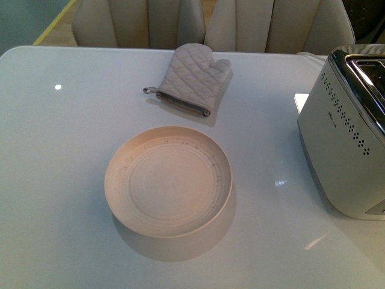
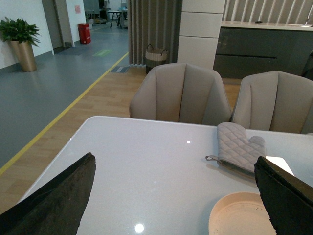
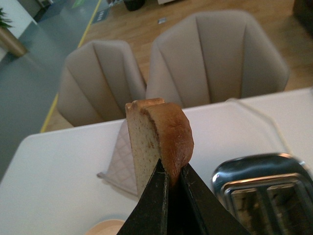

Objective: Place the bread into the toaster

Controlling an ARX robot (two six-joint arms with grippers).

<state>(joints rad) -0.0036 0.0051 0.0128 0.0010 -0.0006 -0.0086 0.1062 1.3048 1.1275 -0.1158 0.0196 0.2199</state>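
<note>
Right gripper (image 3: 172,169) is clamped on one edge of the bread slice (image 3: 157,131), the two fingers pinching it close together so the slice stands out beyond the fingertips, crumb face on one side and golden crust turned toward the wrist camera. From here the toaster (image 3: 264,196) lies below the gripper and off to one side, its chrome top and two dark slots open and, as far as I can see, clear. The slice is well above them and not over either one yet. I would do this step slowly: carry the gripper sideways until the free end of the bread hangs directly over the nearer slot, turn the wrist so the flat of the slice runs along the slot's length, and only then descend. The grip is narrow and near the crust, so I judge the slice could pivot or tear if its end catches the chrome lip; I would keep it plumb, lower until most of it is inside, then part the fingers and lift straight up. My left gripper (image 2: 173,161) has its fingers wide apart and holds nothing, hovering over the surface (image 1: 60,180), with the round cream plate (image 1: 168,180) just ahead and below it and the grey quilted oven mitt (image 1: 189,78) farther ahead. The plate is bare. I would leave that arm parked where it is, well apart from the toaster. Neither arm shows in the front view, so I would steer by the right wrist camera.
</note>
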